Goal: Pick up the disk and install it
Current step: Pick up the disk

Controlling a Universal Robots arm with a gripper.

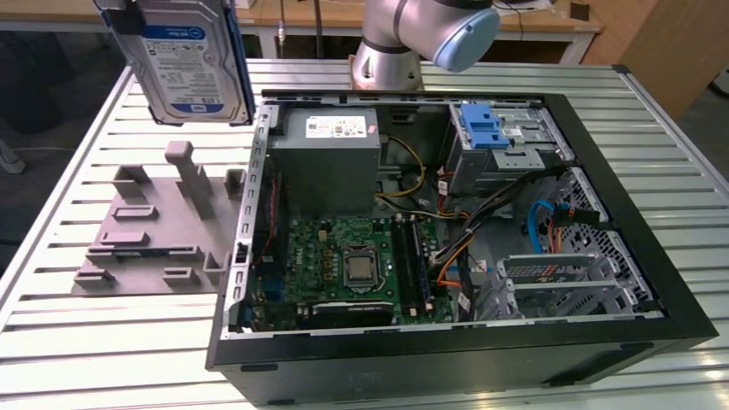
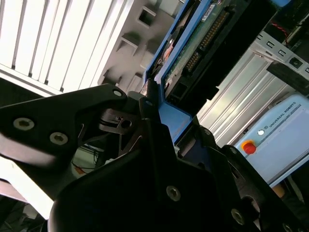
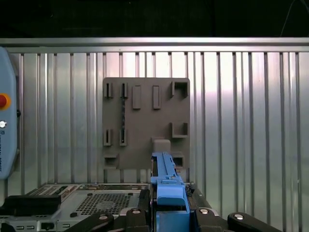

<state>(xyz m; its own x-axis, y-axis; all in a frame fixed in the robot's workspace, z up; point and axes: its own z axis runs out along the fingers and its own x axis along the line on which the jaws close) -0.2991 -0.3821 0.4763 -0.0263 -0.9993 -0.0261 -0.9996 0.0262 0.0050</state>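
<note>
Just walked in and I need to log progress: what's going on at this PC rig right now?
The arm's gripper is clamped on the disk by its blue bracket, holding it in the air above the grey fixture plate on the slatted table. The open computer case lies beside the plate, on the exterior view's right. The disk is not yet in it.

**A:** Table surface?
**B:** The table (image 1: 80, 342) had a slatted metal top, pale silver, with ribs running its whole length. There was bright glare on the slats (image 3: 241, 121) in the first wrist view.
**A:** Behind it?
**B:** A light wooden desk (image 1: 313, 15) ran along the far side. A brown wooden panel (image 1: 672, 43) stood at the exterior view's right.
**A:** Floor?
**B:** The floor (image 1: 40, 184) was dark, off the exterior view's left. Lighting was even, with no hard shadows.
</note>
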